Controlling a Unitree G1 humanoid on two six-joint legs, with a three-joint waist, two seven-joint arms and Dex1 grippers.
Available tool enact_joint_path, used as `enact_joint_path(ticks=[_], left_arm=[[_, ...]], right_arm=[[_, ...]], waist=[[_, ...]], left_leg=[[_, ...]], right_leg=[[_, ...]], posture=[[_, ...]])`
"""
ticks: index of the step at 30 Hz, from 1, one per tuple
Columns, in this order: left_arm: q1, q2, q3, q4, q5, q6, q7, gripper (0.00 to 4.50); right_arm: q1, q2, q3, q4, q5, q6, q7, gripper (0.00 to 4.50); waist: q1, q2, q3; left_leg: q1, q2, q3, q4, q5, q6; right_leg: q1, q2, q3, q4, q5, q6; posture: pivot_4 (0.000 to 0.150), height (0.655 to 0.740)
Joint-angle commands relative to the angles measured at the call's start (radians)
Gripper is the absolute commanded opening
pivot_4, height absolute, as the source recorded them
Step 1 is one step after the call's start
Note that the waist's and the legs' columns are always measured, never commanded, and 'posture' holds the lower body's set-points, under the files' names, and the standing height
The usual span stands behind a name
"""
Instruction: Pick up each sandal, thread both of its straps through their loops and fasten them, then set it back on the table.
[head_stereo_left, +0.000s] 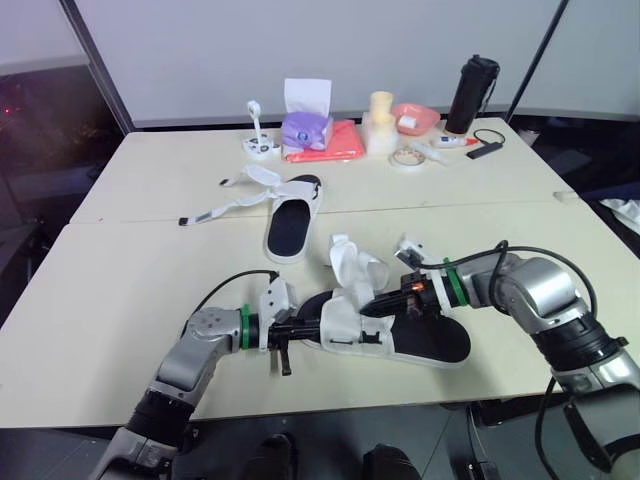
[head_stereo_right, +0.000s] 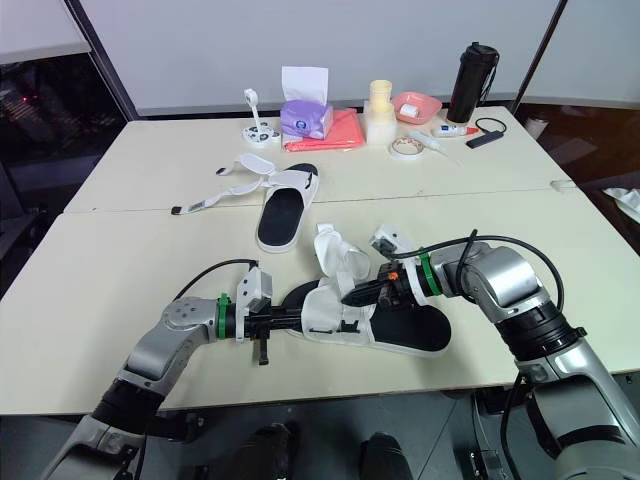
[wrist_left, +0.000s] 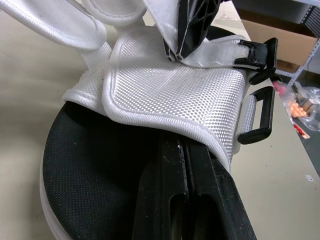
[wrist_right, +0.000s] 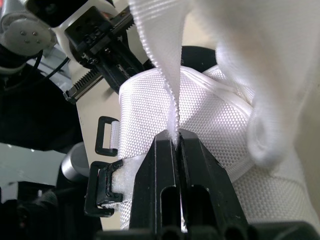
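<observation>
Left eye view: the near sandal (head_stereo_left: 430, 340) lies on the table (head_stereo_left: 110, 290) close to the front edge, its long axis running left to right between the two arms; the left gripper (head_stereo_left: 300, 332) meets it from the left end and the right gripper (head_stereo_left: 385, 302) reaches in from the right, over the black footbed. A far sandal (head_stereo_left: 290, 225) lies well apart toward the back, straps splayed open.

Left wrist view: the left gripper's fingers (wrist_left: 165, 200) are pressed together, their tips hidden under the white mesh upper (wrist_left: 170, 95), so I cannot tell whether they pinch anything; two black loops (wrist_left: 260, 117) hang off the upper's far edge, one with a white strap end through it, the other empty.

Right wrist view: the right gripper (wrist_right: 176, 137) is clamped tight on a white webbing strap (wrist_right: 160, 60), which rises loose from the pinch; the loops sit off to one side of the upper, apart from the strap's held part.

Judgement: the strap must cross the upper sideways to reach a loop — the right arm is the nearer one and already has it; the webbing looks soft and floppy, so the free end may fold rather than feed.
</observation>
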Motion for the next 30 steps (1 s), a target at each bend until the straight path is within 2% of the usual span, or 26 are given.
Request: enact_joint_path(ticks=[1,15,22,26,30], left_arm=[[0.007,0.008,-0.015,-0.007,0.005,0.010,0.004,0.00],[0.013,-0.005,-0.029,-0.019,0.005,0.036,0.021,0.00],[0.009,-0.005,-0.032,-0.014,0.006,0.033,0.023,0.00],[0.006,-0.007,-0.032,-0.008,0.009,0.029,0.025,0.00],[0.003,-0.010,-0.033,-0.004,0.009,0.024,0.027,0.00]], right_arm=[[0.023,-0.028,-0.014,-0.063,0.004,-0.001,0.036,0.04],[0.094,-0.013,-0.155,-0.284,0.123,0.096,-0.022,0.04],[0.135,-0.019,-0.180,-0.372,0.166,0.131,-0.067,0.04],[0.181,-0.042,-0.161,-0.425,0.152,0.129,-0.090,0.04],[0.230,-0.061,-0.110,-0.438,0.069,0.069,-0.132,0.04]], waist=[[0.001,0.000,0.000],[0.001,0.000,0.000],[0.002,0.000,0.000],[0.003,0.000,0.000],[0.003,0.000,0.000]], left_leg=[[0.000,0.000,0.000,0.000,0.000,0.000],[0.000,0.000,-0.001,0.000,0.000,0.000],[0.000,0.000,-0.002,0.000,0.000,0.000],[0.000,0.000,-0.002,0.000,0.000,0.000],[0.000,0.000,-0.001,0.000,0.000,0.000]], right_leg=[[0.000,0.000,0.000,0.000,0.000,0.000],[0.000,0.000,0.000,0.000,0.000,0.000],[0.000,0.000,0.000,0.000,0.000,0.000],[0.000,0.000,0.000,0.000,0.000,0.000],[0.000,0.000,0.000,0.000,0.000,0.000]], posture=[[0.150,0.7400],[0.150,0.7400],[0.150,0.7400],[0.150,0.7400],[0.150,0.7400]])
